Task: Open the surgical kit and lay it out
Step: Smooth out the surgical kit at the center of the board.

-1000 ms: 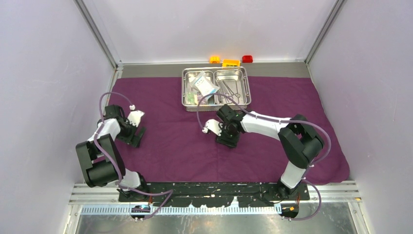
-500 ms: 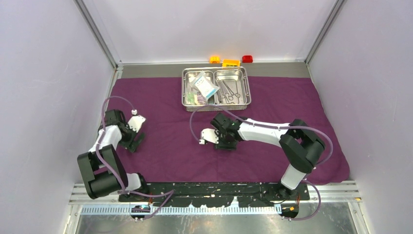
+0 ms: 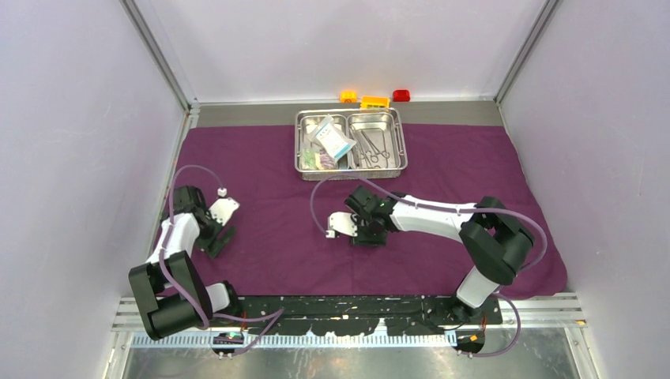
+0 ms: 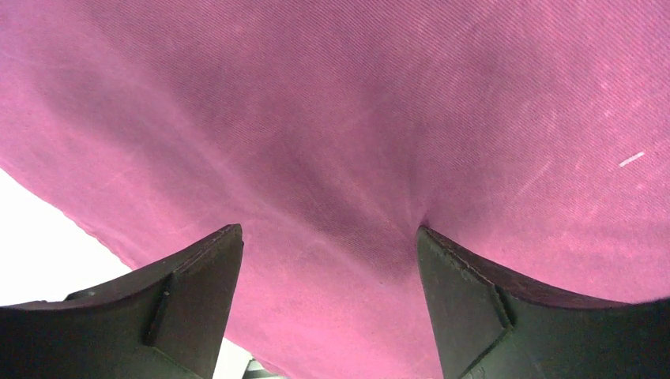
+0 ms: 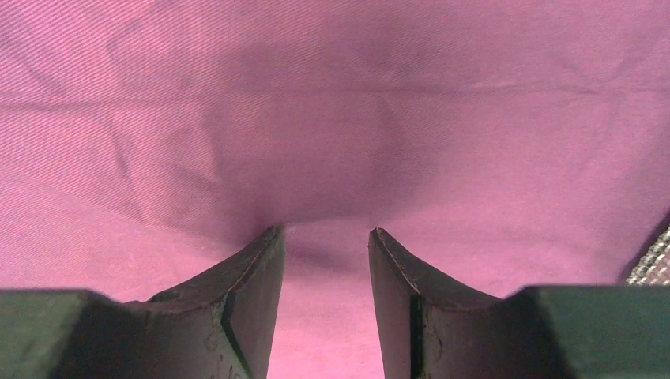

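Observation:
The dark-purple cloth (image 3: 442,170) lies spread over the table. At its far middle stands the steel tray (image 3: 351,170), with clear packets (image 3: 332,140) in its left compartment and thin steel instruments (image 3: 374,148) in its right one. My left gripper (image 3: 220,241) is low over the cloth's near-left part. Its jaws are open wide and its tips press into the cloth (image 4: 332,118), with only fabric between them (image 4: 328,230). My right gripper (image 3: 367,234) is on the cloth's middle, just in front of the tray. It is open narrowly, its tips (image 5: 325,230) dimpling the cloth (image 5: 332,95).
Yellow, orange and red toy bricks (image 3: 374,100) sit on the bare table strip behind the tray. Lilac walls close in the left, right and back. The cloth's left edge (image 4: 87,229) shows just beside my left fingers, with white surface beyond.
My left gripper has drawn back toward the near edge along the cloth. My right gripper has barely moved, its jaws narrowing a little.

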